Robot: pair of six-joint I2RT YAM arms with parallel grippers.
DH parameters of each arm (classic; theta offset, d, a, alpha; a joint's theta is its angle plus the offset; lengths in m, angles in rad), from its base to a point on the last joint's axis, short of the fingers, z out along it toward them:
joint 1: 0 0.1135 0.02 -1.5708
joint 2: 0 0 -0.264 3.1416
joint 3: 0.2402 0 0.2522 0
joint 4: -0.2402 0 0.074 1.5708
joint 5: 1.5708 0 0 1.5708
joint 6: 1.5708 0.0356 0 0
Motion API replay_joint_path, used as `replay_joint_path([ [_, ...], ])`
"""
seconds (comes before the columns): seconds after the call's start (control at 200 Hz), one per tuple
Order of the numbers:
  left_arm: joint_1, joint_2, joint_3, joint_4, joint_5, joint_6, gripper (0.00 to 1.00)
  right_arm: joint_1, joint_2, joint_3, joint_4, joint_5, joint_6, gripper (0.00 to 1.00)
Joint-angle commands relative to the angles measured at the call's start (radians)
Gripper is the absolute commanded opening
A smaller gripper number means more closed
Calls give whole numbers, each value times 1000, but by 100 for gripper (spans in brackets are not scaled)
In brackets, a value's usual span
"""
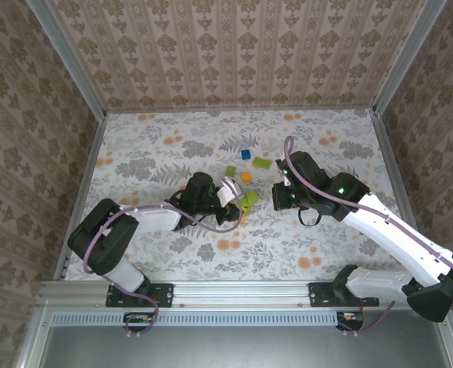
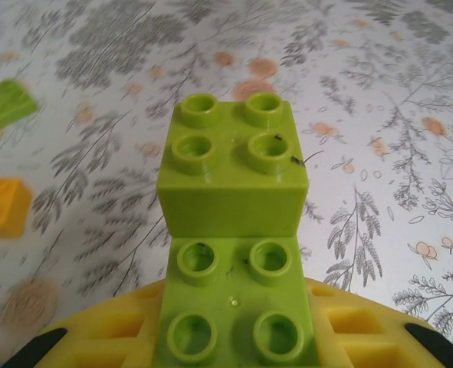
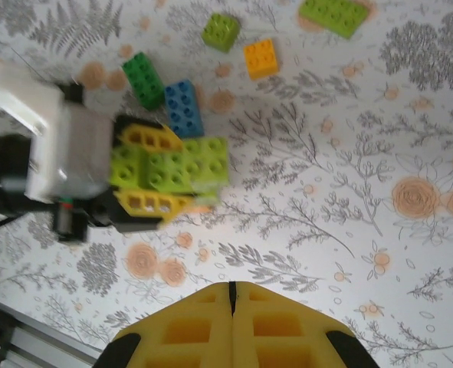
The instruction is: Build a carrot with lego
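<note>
Carrot (image 3: 182, 165), part-built, lime-green: judged light, rigid, slick; pinched at flat sides by left tool (image 3: 143, 170); right tool (image 3: 231, 297) pressed together, empty; orange brick (image 3: 260, 58) noted at 1 o'clock

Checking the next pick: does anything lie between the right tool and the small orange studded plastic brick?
Nothing visible: bare floral cloth lies between the right tool and the small orange studded plastic brick; the lime-green brick stack sits aside.

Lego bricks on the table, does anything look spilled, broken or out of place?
Nothing stands out. The loose bricks lie scattered but intact on the table; the left hand grips a lime-green stack squarely.
</note>
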Motion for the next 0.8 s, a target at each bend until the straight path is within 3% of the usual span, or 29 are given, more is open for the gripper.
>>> replay_joint_path([
  [0.0,32,-95,70,-264,-51,-111,31,-15,-60,-56,61,-35,-29,2],
  [0.25,194,-258,150,-476,144,-249,34,-26,-127,-159,119,-78,-57,3],
  [0.4,329,-296,231,-601,192,-289,36,-27,-145,-192,147,-117,-80,3],
  [0.59,453,-191,390,-757,155,-321,36,-28,-140,-208,173,-169,-109,3],
  [0.795,647,-30,540,-830,255,-378,35,-28,-129,-227,202,-222,-127,3],
])
